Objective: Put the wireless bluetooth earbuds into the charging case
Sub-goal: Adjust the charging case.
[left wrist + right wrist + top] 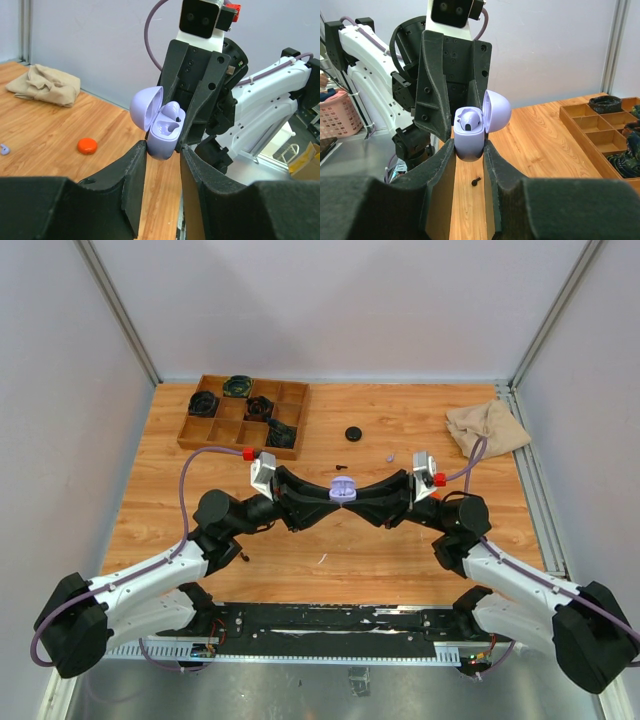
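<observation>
**While pinched from both sides, lid up**

You have the open lavender round plastic charging case [342, 490] held above the table, right of the brown wooden compartment tray [243, 412] and nearer the arm bases. Left gripper [164, 147] and right gripper [469, 145] each close narrowly on its base. One tiny lavender plastic earbud [468, 120] sits inside; a second lavender earbud [389, 456] lies farther right of the tray.
</observation>
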Tool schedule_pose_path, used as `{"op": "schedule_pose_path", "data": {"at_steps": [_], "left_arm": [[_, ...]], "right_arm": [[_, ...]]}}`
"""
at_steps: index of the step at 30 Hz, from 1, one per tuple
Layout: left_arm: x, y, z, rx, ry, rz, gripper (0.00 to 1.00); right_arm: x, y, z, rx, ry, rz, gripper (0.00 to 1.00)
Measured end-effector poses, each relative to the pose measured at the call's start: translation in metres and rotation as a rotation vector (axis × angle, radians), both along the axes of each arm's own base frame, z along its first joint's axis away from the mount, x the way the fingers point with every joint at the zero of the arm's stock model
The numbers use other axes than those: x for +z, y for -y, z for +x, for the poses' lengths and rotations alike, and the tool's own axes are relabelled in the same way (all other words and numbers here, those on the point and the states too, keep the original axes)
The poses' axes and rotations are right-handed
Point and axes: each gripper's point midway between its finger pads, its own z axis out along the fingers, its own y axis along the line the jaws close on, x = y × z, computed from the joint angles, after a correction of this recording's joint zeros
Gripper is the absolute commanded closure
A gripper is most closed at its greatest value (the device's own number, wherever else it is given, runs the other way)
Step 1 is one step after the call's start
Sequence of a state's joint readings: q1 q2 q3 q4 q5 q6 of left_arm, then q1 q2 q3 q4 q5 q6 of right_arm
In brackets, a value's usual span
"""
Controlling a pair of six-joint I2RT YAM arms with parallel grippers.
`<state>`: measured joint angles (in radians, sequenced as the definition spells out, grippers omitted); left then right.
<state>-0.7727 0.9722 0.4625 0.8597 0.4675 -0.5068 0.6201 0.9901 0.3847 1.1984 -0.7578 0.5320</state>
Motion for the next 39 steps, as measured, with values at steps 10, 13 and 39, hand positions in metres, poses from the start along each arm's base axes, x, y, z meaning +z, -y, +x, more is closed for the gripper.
{"op": "schedule_pose_path", "data": {"at_steps": [10,13,39], "left_arm": [[0.002,0.000,-0.003,-0.018,0.013,-0.002,0.64],[0.002,0.000,-0.004,-0.023,0.017,-0.003,0.64],[0.004,-0.009,-0.020,-0.057,0.114,-0.024,0.70]], "right_arm": [[0.000,-0.004,-0.003,0.040,0.000,-0.009,0.99],[0.001,-0.004,-0.004,0.047,0.005,-0.008,0.99],[0.004,-0.016,-0.015,0.192,-0.014,-0.037,0.99]]}}
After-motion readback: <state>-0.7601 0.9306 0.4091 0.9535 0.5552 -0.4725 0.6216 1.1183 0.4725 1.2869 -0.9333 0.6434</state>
